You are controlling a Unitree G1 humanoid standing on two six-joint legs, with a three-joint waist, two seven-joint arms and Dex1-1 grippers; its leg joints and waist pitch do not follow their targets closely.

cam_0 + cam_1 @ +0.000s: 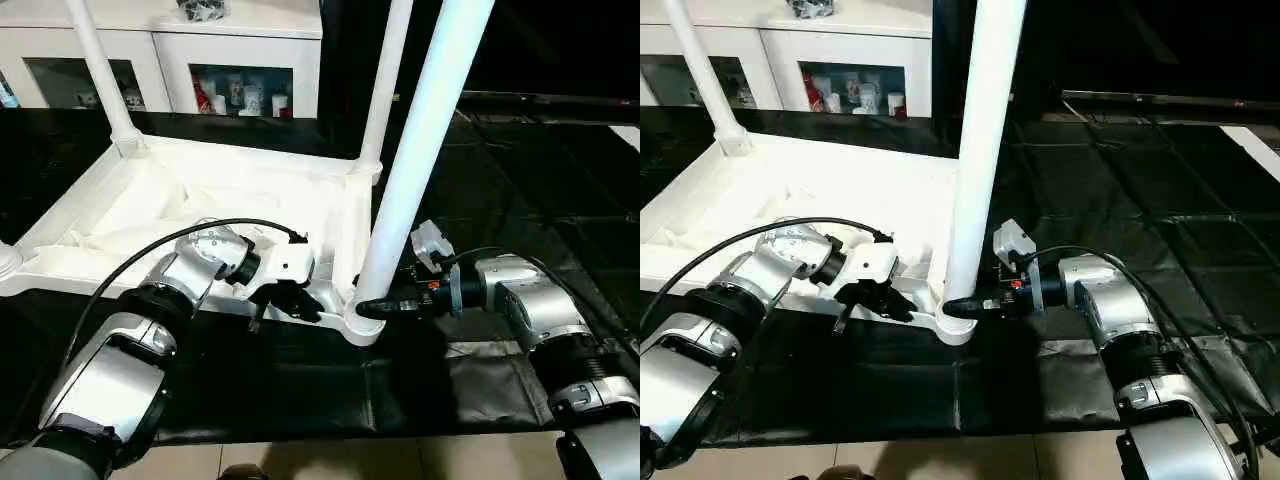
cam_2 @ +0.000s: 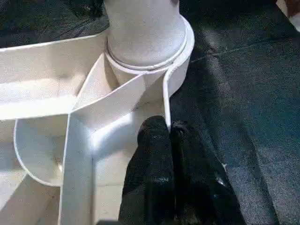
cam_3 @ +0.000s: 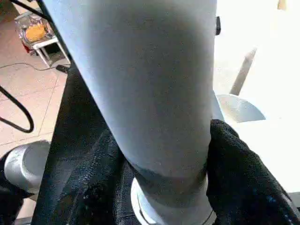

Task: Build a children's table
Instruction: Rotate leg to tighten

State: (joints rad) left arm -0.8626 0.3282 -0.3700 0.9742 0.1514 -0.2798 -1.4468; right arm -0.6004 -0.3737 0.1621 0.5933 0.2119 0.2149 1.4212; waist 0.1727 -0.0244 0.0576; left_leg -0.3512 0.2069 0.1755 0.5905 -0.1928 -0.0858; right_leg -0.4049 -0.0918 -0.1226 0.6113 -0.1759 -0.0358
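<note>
The children's table lies upside down on a black mat, its white ribbed top [image 1: 120, 200] facing up. Three legs stand in its corner sockets: back left [image 1: 100, 70], back right [image 1: 385, 90] and near right [image 1: 425, 140]. My left gripper [image 1: 285, 300] is shut, pinching the top's thin rim wall [image 2: 165, 101] just beside the near right socket. My right gripper [image 1: 375, 308] reaches in from the right at the foot of the near right leg [image 3: 150, 93]. Its black fingers [image 3: 234, 159] press against both sides of that leg just above the socket.
A white glass-door cabinet [image 1: 240, 50] with small items inside stands behind the table. The black mat [image 1: 300, 390] covers the floor around it and extends far to the right. A strip of tan floor [image 1: 350, 460] runs along the near edge. A black cable [image 1: 150, 255] loops over my left forearm.
</note>
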